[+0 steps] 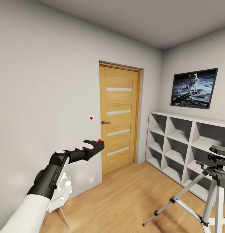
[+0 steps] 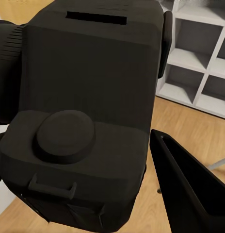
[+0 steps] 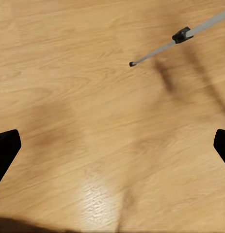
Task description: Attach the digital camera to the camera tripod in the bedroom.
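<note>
With the camera (image 1: 94,146) clamped in your left gripper (image 1: 90,149) held up by the door (image 1: 119,118), and the right gripper (image 3: 112,145) w/ jaws wide apart and empty over the floor (image 3: 93,121), swing right toward the tripod (image 1: 217,174), keep the camera level, approach its head slowly.

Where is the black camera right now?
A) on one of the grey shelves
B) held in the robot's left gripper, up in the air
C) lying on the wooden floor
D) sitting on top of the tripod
B: the camera sits at the end of the raised left arm, in the left gripper, well apart from the tripod, whose head is bare.
</note>
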Controlling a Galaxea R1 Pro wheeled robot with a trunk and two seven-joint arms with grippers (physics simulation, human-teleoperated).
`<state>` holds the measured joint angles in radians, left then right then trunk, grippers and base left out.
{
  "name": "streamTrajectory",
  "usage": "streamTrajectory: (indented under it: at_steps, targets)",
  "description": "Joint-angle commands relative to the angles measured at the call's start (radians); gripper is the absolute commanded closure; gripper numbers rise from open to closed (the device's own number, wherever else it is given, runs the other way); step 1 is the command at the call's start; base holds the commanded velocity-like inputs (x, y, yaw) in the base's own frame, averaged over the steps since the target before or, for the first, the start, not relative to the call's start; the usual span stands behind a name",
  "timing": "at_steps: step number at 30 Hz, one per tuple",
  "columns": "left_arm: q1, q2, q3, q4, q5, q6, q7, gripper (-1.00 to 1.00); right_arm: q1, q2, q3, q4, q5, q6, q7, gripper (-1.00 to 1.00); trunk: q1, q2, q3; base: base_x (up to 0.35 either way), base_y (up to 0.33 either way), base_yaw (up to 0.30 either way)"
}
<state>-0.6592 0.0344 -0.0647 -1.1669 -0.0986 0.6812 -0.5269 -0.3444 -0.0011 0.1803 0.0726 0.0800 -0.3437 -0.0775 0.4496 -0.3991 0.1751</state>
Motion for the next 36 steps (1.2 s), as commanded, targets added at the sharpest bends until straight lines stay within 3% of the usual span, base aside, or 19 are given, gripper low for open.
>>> streamTrajectory:
  at_steps: [1,9,17,21,23,28,33,36]
  targets:
    - [0.000,0.000,0.000,-0.001,-0.010,0.000,-0.010,1.00,-0.001,0.001,0.004,0.004,0.009,-0.004,-0.009,-1.00,0.000,-0.001,0.000,0.000,0.000,0.000]
    - [0.000,0.001,0.000,0.000,-0.010,0.000,-0.009,1.00,-0.001,0.003,0.007,0.004,0.010,-0.005,-0.016,-1.00,0.000,-0.001,0.000,0.000,0.000,0.000]
    - [0.000,0.019,0.004,0.005,-0.010,-0.001,-0.008,1.00,0.003,-0.007,0.006,0.005,0.008,-0.002,-0.020,-1.00,0.000,-0.001,0.000,0.000,0.000,0.000]
    - [0.000,0.023,0.003,0.010,-0.010,0.001,-0.007,1.00,0.052,-0.030,0.005,0.007,0.007,0.018,-0.037,-1.00,0.000,-0.001,0.000,0.000,0.000,0.000]
    - [0.000,0.024,0.000,0.010,-0.010,-0.001,-0.007,1.00,0.132,-0.040,0.005,0.007,0.007,0.034,-0.040,-1.00,0.000,-0.001,0.000,0.000,0.000,0.000]
    - [0.000,0.026,-0.002,0.008,-0.010,-0.015,-0.011,1.00,0.228,-0.043,0.005,0.007,0.007,0.039,-0.037,-1.00,0.000,-0.001,0.000,0.000,0.000,0.000]
    - [0.000,0.026,-0.003,0.009,-0.010,-0.044,-0.010,1.00,0.256,-0.042,0.004,0.007,0.006,0.040,-0.011,-1.00,0.000,-0.001,0.000,0.000,0.000,0.000]
    - [0.000,0.027,-0.004,0.011,-0.010,-0.047,-0.008,1.00,0.258,-0.042,0.004,0.007,0.006,0.040,0.043,-1.00,0.000,-0.001,0.000,0.000,0.000,0.000]
